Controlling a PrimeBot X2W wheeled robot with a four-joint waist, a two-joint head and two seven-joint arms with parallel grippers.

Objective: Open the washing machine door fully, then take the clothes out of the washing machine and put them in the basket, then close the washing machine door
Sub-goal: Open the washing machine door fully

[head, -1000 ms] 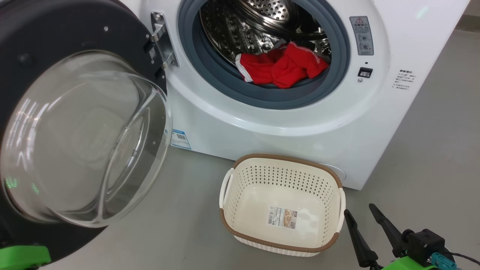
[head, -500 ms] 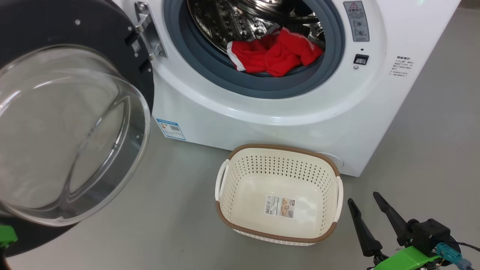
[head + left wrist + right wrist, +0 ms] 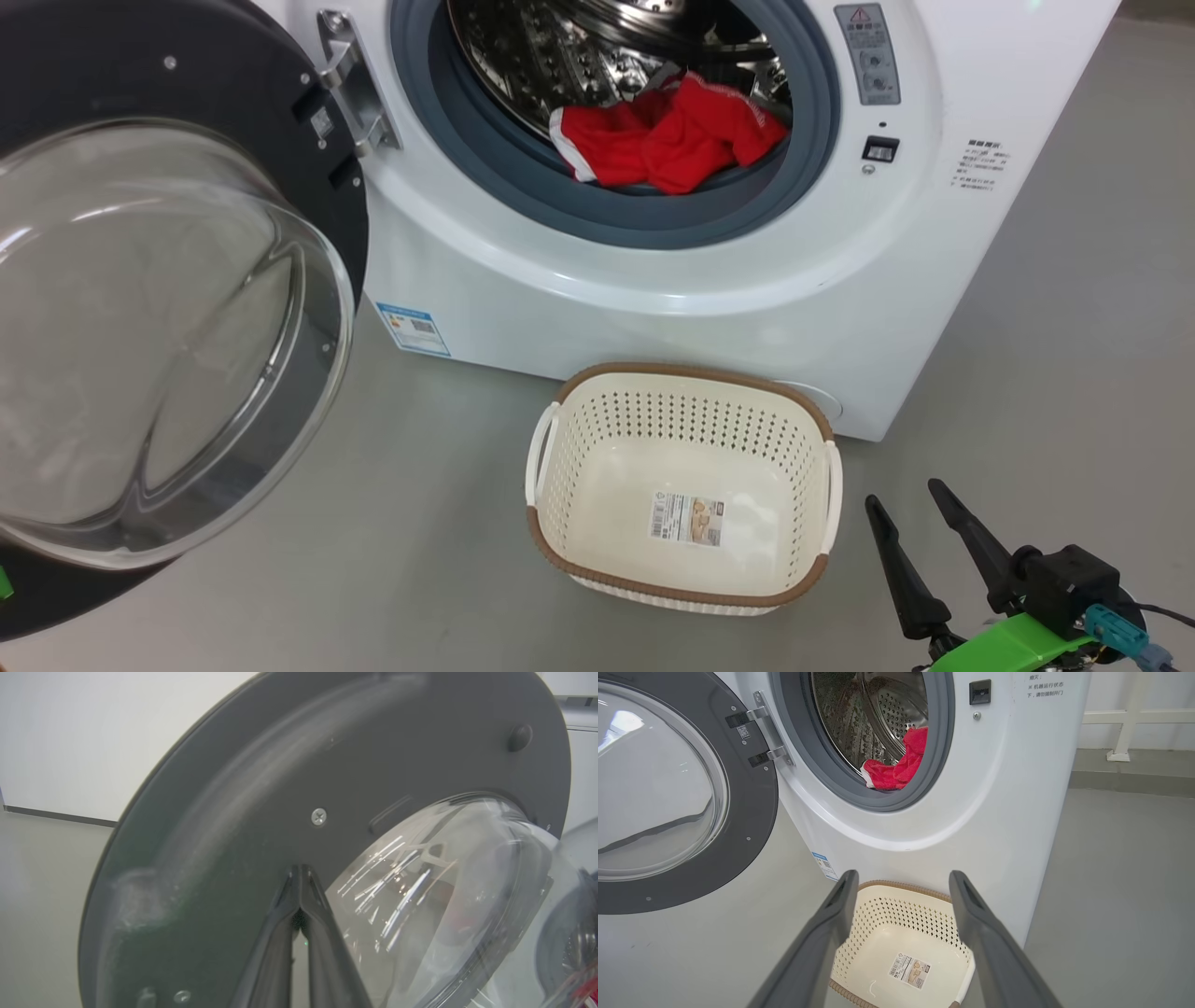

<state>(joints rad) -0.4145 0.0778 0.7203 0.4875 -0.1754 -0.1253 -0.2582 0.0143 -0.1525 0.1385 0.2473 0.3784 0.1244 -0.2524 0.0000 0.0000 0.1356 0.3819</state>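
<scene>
Spreading across the whole scene, a smooth pale grey floor carries a white washing machine. A white wall with a dark skirting strip runs behind, and a white railing stands on a raised grey step past the machine's side. The washing machine door hangs swung wide on a metal hinge at the left of the opening, its clear glass bowl bulging out toward the camera. Inside the steel drum, the clothes lie in a red heap at the front lip, against the grey rubber ring. The basket stands on the floor just before the machine, below the opening, with a paper label on its bottom. The left gripper has its fingers pressed together with nothing between them, tips pointing at the door's dark inner rim; contact cannot be told. The right gripper hovers low beside the basket, fingers spread apart.
</scene>
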